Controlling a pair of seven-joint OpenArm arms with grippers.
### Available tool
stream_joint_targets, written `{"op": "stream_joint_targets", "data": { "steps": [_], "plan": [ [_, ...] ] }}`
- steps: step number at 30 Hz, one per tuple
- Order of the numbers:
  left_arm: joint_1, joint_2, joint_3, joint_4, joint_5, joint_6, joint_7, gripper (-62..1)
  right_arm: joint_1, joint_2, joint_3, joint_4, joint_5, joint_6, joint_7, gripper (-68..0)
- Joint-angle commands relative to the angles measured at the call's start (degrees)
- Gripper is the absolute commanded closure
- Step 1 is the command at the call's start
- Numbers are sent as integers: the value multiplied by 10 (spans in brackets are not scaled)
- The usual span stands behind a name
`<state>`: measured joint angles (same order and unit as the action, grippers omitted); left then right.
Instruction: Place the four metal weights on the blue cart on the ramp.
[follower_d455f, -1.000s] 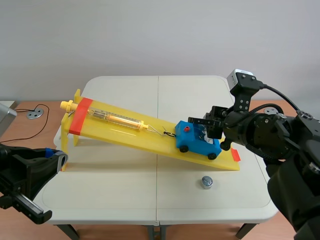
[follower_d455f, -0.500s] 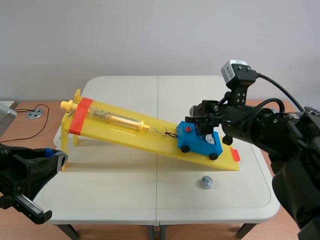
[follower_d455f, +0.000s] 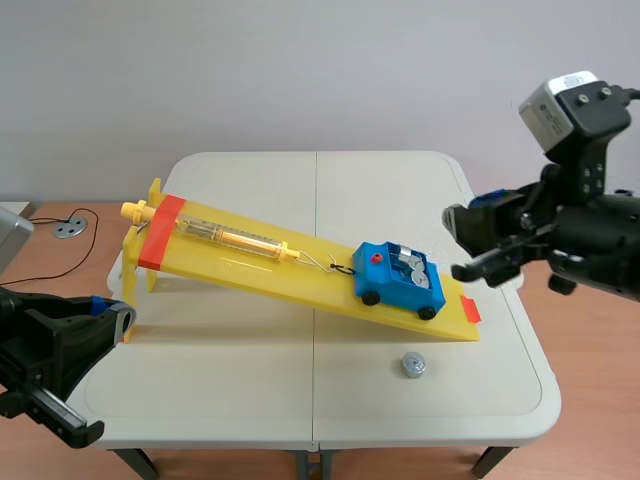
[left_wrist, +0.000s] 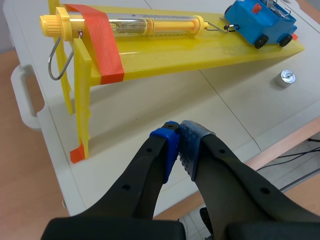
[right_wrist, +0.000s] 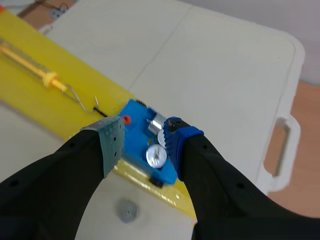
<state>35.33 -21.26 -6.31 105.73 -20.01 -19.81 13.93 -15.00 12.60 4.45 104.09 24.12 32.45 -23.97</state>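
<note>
right gripper (right_wrist: 142, 140): my fingers partly open, nothing held, up in the air above and beside the blue cart (follower_d455f: 398, 280). the cart sits near the low end of the yellow ramp (follower_d455f: 250, 262), metal weights (follower_d455f: 410, 268) lying in its tray; exact count unclear. one loose weight (follower_d455f: 413, 365) on the table (follower_d455f: 250, 380), near the ramp's low end. left gripper (left_wrist: 180, 150): pads pressed together, empty, by the table's near left edge.

The ramp (follower_d455f: 250, 265) is set across the table (follower_d455f: 250, 390). The cart (follower_d455f: 385, 285) is parked near its low end, hooked to a spring scale (follower_d455f: 235, 238) higher up. Weights (follower_d455f: 410, 268) are carried in the cart (one weight (follower_d455f: 413, 365) is found on the table, just before the ramp).
</note>
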Motion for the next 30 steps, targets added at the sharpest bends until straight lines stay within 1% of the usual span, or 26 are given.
{"op": "stream_joint_targets", "data": {
  "steps": [1, 4, 7, 8, 10, 12, 17, 20, 26, 30],
  "plan": [
    [-11, 5, -7, 39, -44, -25, -51, -29, -17, 42, 41, 68, 51, 23, 60, -209],
    [-11, 4, -7, 39, -44, -25, -51, -29, -67, 55, 66, 89, 58, 23, 51, -209],
    [-11, 4, -7, 39, -44, -25, -51, -29, -110, 63, 89, 96, 65, 26, 43, -209],
    [-11, 4, -7, 39, -44, -25, -51, -29, -121, 64, 94, 96, 59, 26, 41, -210],
    [-11, 4, -7, 39, -44, -25, -51, -29, -135, 65, 101, 96, 34, 26, 38, -210],
    [-11, 4, -7, 39, -44, -25, -51, -29, -139, 64, 100, 90, 15, 26, 39, -210],
    [-11, 4, -7, 39, -44, -25, -51, -29, -120, 64, 74, 37, -16, 26, 73, -209],
    [-11, 4, -7, 39, -44, -25, -51, -29, -93, 63, 52, -5, -21, 26, 88, -209],
    [-11, 5, -7, 39, -44, -25, -51, -29, -37, 45, 10, -64, -52, 26, 110, -209],
    [-11, 5, -7, 39, -44, -25, -51, -29, 1, 27, -21, -104, -75, 25, 120, -209]
  ]
}}
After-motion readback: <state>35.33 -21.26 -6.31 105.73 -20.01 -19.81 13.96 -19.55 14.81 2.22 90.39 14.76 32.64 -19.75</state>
